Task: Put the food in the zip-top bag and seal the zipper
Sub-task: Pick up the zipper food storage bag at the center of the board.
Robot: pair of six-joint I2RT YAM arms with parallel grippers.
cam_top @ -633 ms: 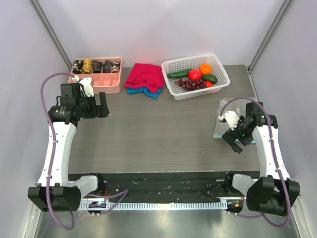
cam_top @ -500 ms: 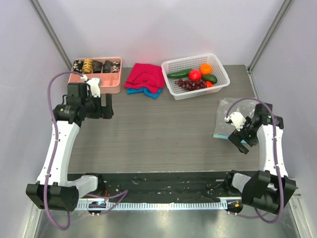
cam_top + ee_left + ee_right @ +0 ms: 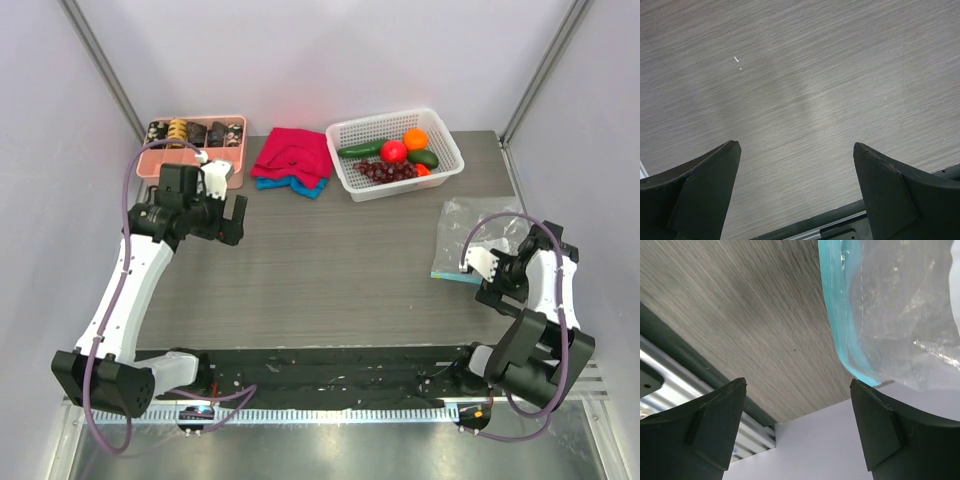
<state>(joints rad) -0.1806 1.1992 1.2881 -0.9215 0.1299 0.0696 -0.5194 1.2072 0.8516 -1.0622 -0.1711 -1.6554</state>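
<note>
Black left tool [image 3: 796, 145] has shifted rightward; right tool [image 3: 797, 382] too.

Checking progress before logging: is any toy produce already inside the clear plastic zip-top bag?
No, the clear plastic bag lies empty while the toy produce sits in the white mesh basket.

Bright, even overhead light is filling the top view, and the grey table [image 3: 330, 270] is taking only faint, soft shadows beneath the arms. The red cloth [image 3: 292, 152] is blooming, oversaturated. In the left wrist view a pale sheen is streaking across the wood grain, and the dark fingers [image 3: 700, 195] are reading slightly soft. In the right wrist view the zip-top bag [image 3: 900, 310] is catching small white glints.
</note>
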